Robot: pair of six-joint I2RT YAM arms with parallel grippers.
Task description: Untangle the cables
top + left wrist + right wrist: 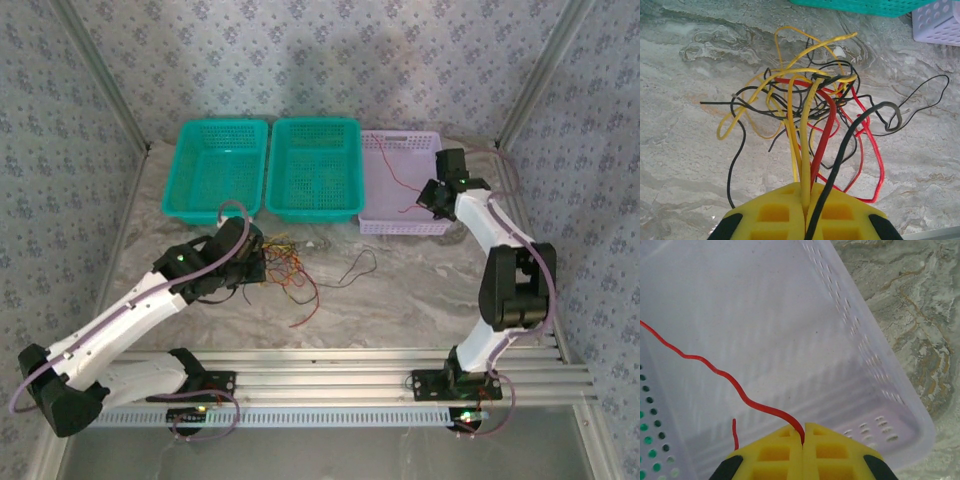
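1. Cables [282, 265]: a knot of thin, flexible yellow, black and red wires, seen against the grey-veined marble table [420, 295]. It is just in front of the two teal perforated plastic baskets [215, 170], at the tip of the left gripper [255, 262]. One loose black strand [355, 268] trails off to the right across the table.
2. One single thin red wire [395, 178] is already apart from the knot. It hangs from the right gripper [432, 200] into the pale lilac plastic basket [400, 227].
3. Step in hand, as I judge it: sorting one freed strand into a basket while the other arm anchors the bundle.
4. Left gripper [807, 186], wrist view: yellow pads clenched. Several strands run straight into the seam between them, two yellow, one red and one black. The rest of the cables [810, 100] fan out beyond in crossed loops. I cannot tell whether the knot is lifted or resting.
5. Right gripper [803, 429], wrist view: pads pressed together with no gap, pinching the red wire [740, 392] at the seam. A short red end [734, 432] shows beside the left pad. The lilac basket floor [865, 340] lies directly beneath.
6. The next move probably calls for the right jaws to part so the red wire drops wholly inside the basket, with its far end clear of the rim. The arm would then return to the knot for another strand, a loose outer loop being the easier pick.
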